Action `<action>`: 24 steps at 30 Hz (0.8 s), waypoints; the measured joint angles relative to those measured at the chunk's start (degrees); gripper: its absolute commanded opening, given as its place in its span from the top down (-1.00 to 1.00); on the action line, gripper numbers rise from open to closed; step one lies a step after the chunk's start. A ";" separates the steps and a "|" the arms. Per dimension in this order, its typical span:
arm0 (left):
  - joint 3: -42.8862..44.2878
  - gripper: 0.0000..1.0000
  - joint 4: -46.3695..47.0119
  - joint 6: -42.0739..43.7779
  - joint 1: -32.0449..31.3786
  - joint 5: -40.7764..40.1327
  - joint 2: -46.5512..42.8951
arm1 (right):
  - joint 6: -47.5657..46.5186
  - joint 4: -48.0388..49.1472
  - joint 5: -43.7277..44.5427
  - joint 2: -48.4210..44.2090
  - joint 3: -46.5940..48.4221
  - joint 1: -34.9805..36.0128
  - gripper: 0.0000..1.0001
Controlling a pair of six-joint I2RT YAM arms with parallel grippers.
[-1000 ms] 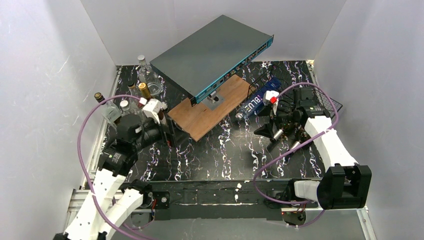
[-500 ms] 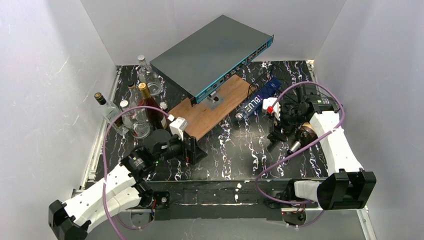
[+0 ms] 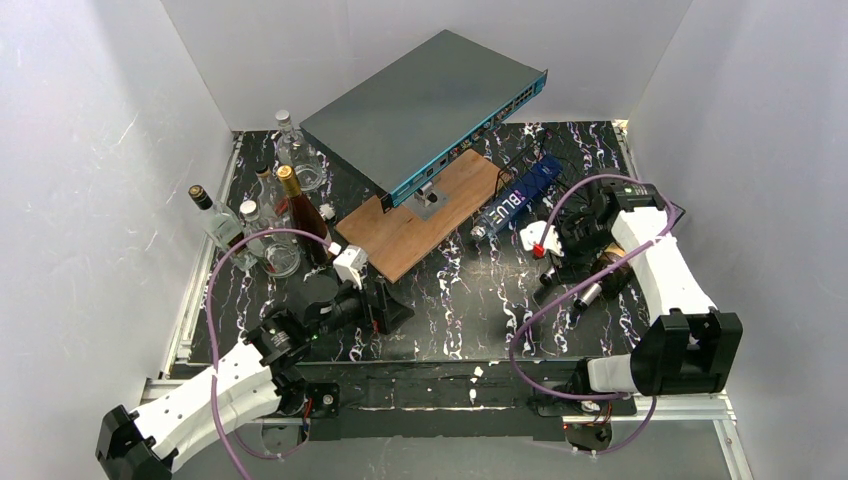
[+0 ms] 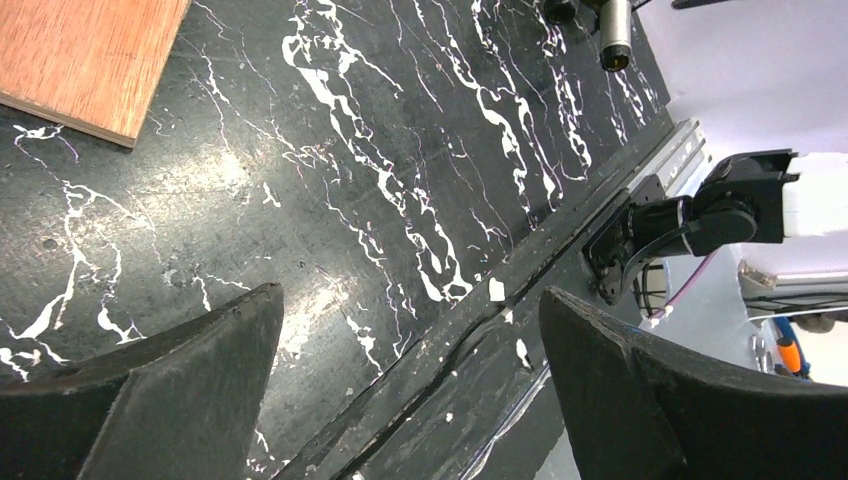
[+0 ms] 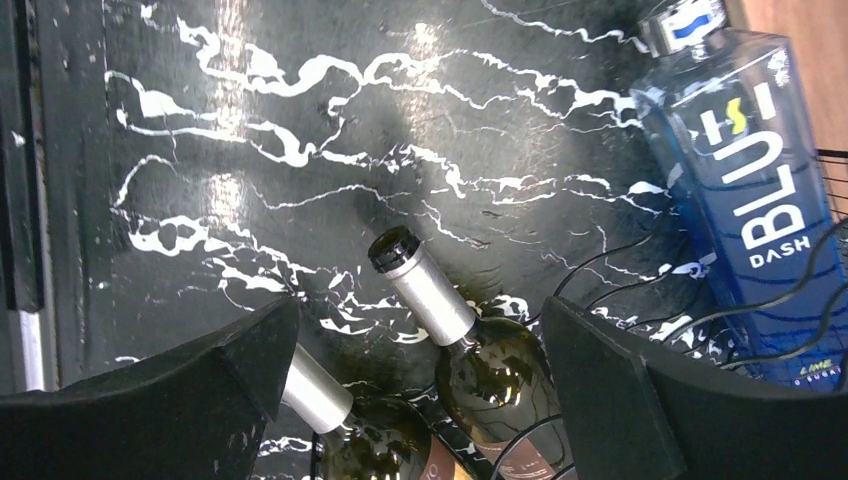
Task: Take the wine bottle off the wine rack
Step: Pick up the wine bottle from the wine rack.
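Two wine bottles with silver foil necks lie side by side in the black wire wine rack [image 5: 720,312], necks pointing out over the marbled table. In the right wrist view my right gripper [image 5: 420,310] hangs open just above them. Its fingers straddle the middle wine bottle [image 5: 490,375] without touching it, and the second bottle [image 5: 370,440] lies partly under the left finger. From above, two silver necks poke out below my right gripper [image 3: 560,265]; the arm hides most of the rack. My left gripper [image 3: 385,305] is open and empty low over the table's front.
A blue "BLU DASH" bottle [image 3: 515,200] lies beside the rack. A grey network switch [image 3: 425,105] rests tilted on a wooden board [image 3: 420,215] in the middle. Several glass bottles [image 3: 290,210] stand at the back left. The left wrist view shows the table's front rail [image 4: 560,250].
My left arm has pulled back from the standing bottles toward the near edge of the table. My right gripper has shifted slightly over the bottles in the rack. Both stay open.
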 measured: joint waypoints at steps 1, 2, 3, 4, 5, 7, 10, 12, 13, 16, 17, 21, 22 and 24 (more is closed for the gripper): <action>-0.28 -0.97 0.33 -0.24 0.00 -0.04 -0.02 | -0.92 0.28 0.79 0.35 -0.35 0.00 -1.00; -0.68 -0.97 0.87 -0.57 0.00 -0.20 -0.07 | -1.79 0.61 1.55 0.55 -0.90 0.02 -1.00; -1.01 -0.97 1.27 -0.98 0.00 -0.28 -0.11 | -2.45 1.03 2.38 0.72 -1.60 0.09 -1.00; -1.31 -0.97 1.73 -1.27 0.00 -0.33 -0.11 | -3.08 1.38 3.23 0.94 -2.29 0.26 -1.00; -1.70 -0.97 2.14 -1.68 0.00 -0.35 -0.13 | -3.48 1.77 4.09 1.27 -2.89 0.50 -1.00; -2.03 -0.97 2.47 -2.21 0.00 -0.37 -0.09 | -4.02 2.93 5.64 2.19 -3.74 0.90 -0.96; -2.14 -0.97 2.84 -2.82 0.00 -0.39 0.11 | -4.63 6.01 8.07 3.69 -5.35 1.60 -0.88; -2.16 -0.97 2.97 -3.02 0.00 -0.42 0.17 | -4.81 8.02 9.81 4.57 -6.67 2.01 -0.85; -2.21 -0.97 2.99 -3.08 0.00 -0.42 0.17 | -4.83 8.72 10.29 4.87 -7.10 2.10 -0.82; -2.45 -0.97 2.99 -3.23 0.00 -0.48 0.15 | -4.85 11.23 12.07 5.75 -8.22 2.64 -0.74; -2.54 -0.97 2.99 -3.30 0.00 -0.48 0.13 | -4.94 12.02 12.74 5.99 -8.46 2.86 -0.73; -2.73 -0.97 2.97 -3.65 0.00 -0.66 0.13 | -5.73 16.02 15.15 6.40 -10.05 3.61 -0.61; -2.75 -0.97 2.97 -3.69 0.00 -0.66 0.11 | -6.34 16.68 15.72 6.56 -10.45 3.78 -0.57; -2.75 -0.97 2.97 -3.87 0.00 -0.66 0.13 | -7.76 17.75 16.35 7.08 -11.08 4.00 -0.51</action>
